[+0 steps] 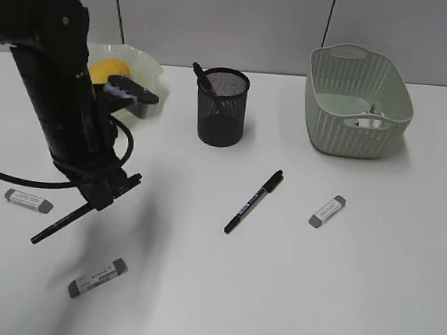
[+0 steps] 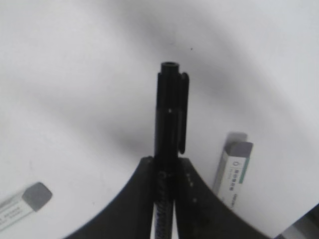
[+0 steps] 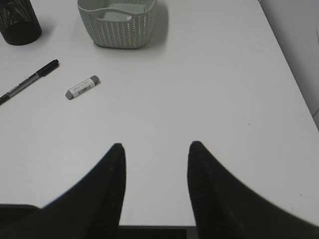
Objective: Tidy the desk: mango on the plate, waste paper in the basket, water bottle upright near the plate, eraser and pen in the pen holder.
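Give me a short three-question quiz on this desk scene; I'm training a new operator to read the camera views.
1. True or false: the left gripper holds a black pen clear of the desk.
2. How many erasers lie loose on the desk in the exterior view?
3. Where is the mango? A) in the basket B) on the plate C) in the pen holder

Key
1. True; the left jaws are shut on it.
2. Three: one at far left, one at front left, one below the basket.
3. B
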Robot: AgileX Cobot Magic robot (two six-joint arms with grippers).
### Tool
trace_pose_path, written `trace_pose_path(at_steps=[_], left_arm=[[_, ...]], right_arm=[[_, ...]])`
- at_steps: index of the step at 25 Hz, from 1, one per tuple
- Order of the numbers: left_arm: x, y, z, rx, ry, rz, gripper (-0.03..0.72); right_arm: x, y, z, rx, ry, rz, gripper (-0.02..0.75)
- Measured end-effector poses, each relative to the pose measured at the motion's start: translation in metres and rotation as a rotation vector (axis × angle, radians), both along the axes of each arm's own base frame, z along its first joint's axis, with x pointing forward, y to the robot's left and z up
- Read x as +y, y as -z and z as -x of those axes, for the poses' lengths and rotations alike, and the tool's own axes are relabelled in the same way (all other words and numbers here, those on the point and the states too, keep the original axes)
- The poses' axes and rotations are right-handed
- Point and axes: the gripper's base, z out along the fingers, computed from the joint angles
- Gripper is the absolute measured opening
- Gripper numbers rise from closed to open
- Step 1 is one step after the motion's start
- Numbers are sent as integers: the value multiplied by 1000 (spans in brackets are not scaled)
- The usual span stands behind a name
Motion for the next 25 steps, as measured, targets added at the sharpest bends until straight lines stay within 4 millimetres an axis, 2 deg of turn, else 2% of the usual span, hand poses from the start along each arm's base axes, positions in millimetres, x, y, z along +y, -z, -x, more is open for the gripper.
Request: trace_pose_path(at_steps=[3,7,14,21,25], left_arm=[[-5,-21,6,-37,-121,27,86],[-21,-48,13,-164,-230,131,86],[-61,-96,20,-476,-221,433,86],[-80,-125,1,-814,-224,721,86],[-89,-125,-14,-985,-233,860,86]], right_arm=[[0,0,0,0,0,0,340],[0,0,0,0,0,0,340],[0,0,0,0,-1,-1,340],[0,0,0,0,-1,-1,340],[0,0,0,0,-1,-1,340]])
